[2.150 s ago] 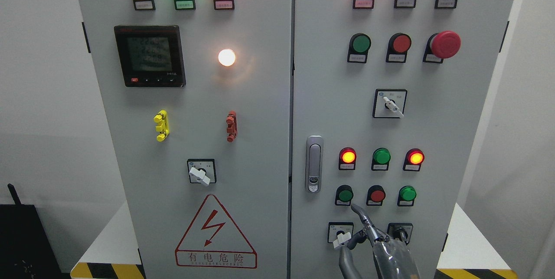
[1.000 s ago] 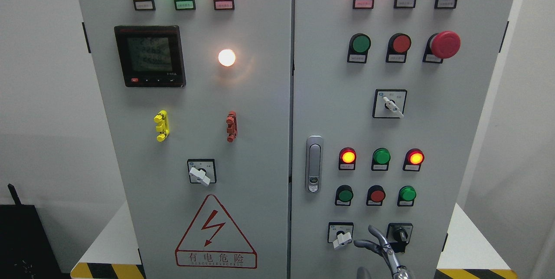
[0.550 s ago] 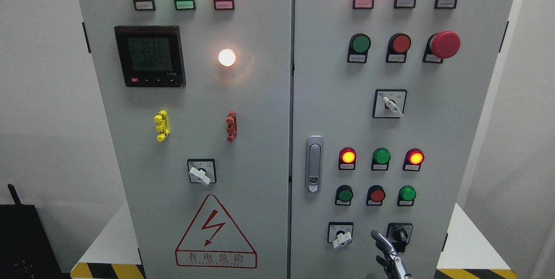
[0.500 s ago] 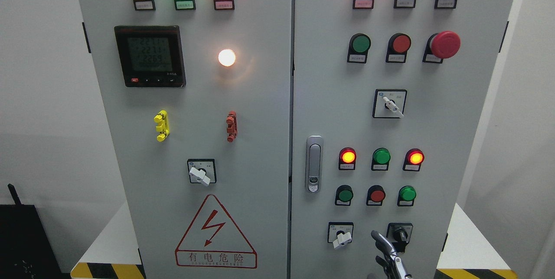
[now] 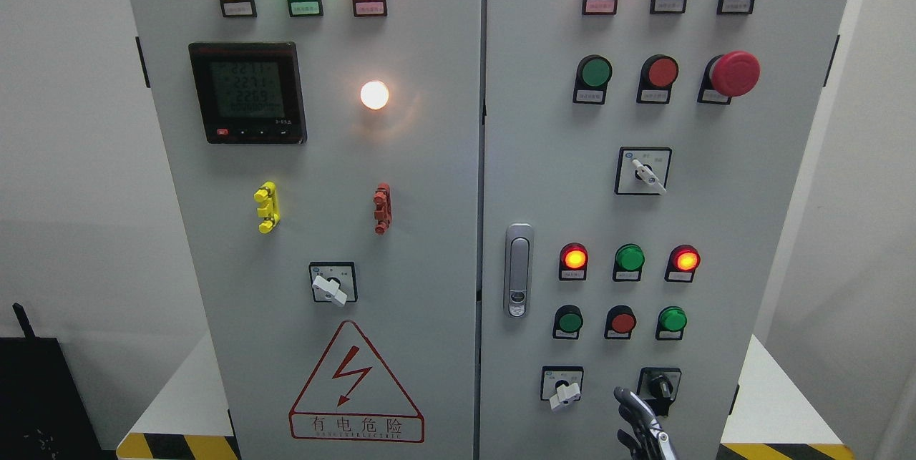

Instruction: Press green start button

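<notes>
1. Head view shows one hand (image 5: pixel 642 426) at the bottom edge, about 5 o'clock in the picture, low on the right-hand door (image 5: pixel 715 217) of the grey cabinet. Its arm is cropped, so I cannot tell which side it belongs to.
2. Only fingertips (image 5: pixel 624 395) show; whether they are clenched or relaxed I cannot tell. They hold nothing.
3. Nearest green button (image 5: pixel 570 321) sits at 11 o'clock from the hand, apart from it, beside a red button (image 5: pixel 622 322).
4. No finger touches any button, so I judge the press is not happening now; whether it is already done the picture does not show.
</notes>
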Robot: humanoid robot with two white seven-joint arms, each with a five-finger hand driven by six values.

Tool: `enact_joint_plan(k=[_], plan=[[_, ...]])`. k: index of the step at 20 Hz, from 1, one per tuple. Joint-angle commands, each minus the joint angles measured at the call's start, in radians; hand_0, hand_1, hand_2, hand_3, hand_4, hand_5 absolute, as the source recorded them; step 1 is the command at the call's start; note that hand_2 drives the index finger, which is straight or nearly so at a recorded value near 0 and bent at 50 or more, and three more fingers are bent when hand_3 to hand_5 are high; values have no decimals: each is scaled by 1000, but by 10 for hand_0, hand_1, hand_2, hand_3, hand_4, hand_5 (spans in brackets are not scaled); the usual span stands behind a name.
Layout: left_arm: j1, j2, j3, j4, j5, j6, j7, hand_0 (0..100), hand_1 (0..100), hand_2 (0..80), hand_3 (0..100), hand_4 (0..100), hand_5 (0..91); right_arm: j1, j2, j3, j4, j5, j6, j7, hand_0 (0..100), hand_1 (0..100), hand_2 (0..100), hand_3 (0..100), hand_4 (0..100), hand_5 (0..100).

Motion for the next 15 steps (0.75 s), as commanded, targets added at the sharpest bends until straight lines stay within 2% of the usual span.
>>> enact_joint_plan(k=[1, 15], plan=[[0, 0, 0, 0, 0, 0, 0, 120, 556, 0, 0, 0, 0, 7, -2, -19, -10, -21, 3, 3, 615, 159, 0, 0, 0, 0], [0, 0, 0, 0, 0, 2, 0, 120, 556, 0, 0, 0, 0, 10, -2, -20, -7, -27, 20, 6, 556, 159, 0, 0, 0, 0]])
